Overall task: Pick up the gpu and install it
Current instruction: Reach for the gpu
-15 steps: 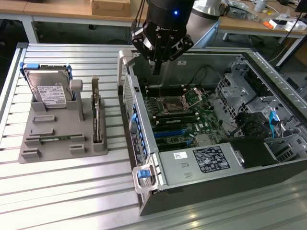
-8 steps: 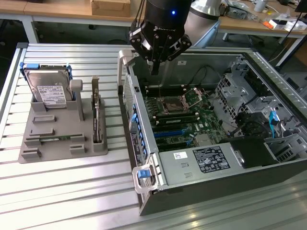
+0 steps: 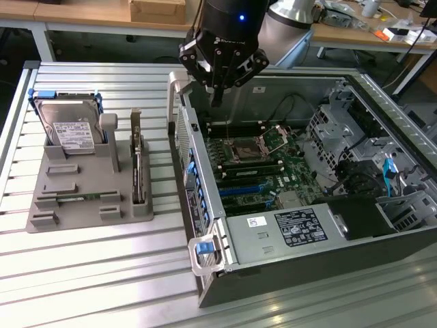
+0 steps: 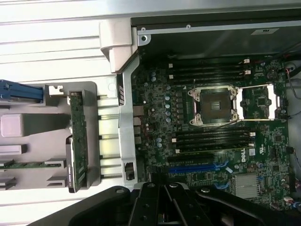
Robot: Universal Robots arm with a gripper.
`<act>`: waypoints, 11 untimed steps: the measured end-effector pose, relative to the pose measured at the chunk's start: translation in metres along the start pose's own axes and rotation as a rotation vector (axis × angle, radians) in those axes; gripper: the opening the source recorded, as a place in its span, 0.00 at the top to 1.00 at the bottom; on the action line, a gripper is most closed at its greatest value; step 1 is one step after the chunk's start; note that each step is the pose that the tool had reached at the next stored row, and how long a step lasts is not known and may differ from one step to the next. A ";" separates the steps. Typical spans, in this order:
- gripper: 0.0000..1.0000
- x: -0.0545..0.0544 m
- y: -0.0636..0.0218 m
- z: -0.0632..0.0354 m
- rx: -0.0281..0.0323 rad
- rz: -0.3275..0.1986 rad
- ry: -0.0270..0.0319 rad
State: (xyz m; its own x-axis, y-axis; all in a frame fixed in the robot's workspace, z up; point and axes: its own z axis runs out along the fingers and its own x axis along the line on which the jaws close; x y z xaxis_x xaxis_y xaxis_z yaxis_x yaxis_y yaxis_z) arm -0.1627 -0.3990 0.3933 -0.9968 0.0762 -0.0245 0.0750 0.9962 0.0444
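The gpu (image 3: 138,171) is standing on edge in a slot of the grey holder (image 3: 48,219). The holder is sitting on the slatted metal counter (image 3: 102,273), to the exterior view's left of the open computer case (image 3: 212,205). The card is showing as a thin plate. In the wrist view it is presenting a narrow green board edge dotted with small parts. In the exterior view it is presenting a dark face, with a pale metal bracket rising at its far end. Nothing is touching it.

The hand (image 3: 217,98) is hovering over the case near the wall on the holder's side, well apart from the card. Its fingers are pressed together and gripping nothing.

The card's broad faces are turning away from both cameras, so their detail is hard to make out, and its lower edge is sinking into the holder. The holder's front wall is hiding the foot of the hard drive (image 3: 68,130). A memory stick (image 3: 75,198) is lying half sunk in a groove.

The drive's white label and the black label on the power supply (image 3: 300,229) are carrying print too small to read. On the motherboard (image 4: 160,117), a white logo beside the blue slot (image 4: 197,167) is seeming to read DELL, turned sideways.
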 end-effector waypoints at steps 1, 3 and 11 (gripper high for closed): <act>0.89 0.001 -0.0001 0.0000 0.0000 0.000 0.0000; 0.89 0.004 -0.0003 -0.0001 0.0000 0.000 0.0000; 0.89 0.010 -0.0008 -0.0003 0.0000 0.000 -0.0001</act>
State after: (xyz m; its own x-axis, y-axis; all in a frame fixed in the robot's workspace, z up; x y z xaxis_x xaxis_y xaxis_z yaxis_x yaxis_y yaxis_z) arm -0.1728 -0.3990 0.3933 -0.9968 0.0762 -0.0245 0.0751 0.9962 0.0444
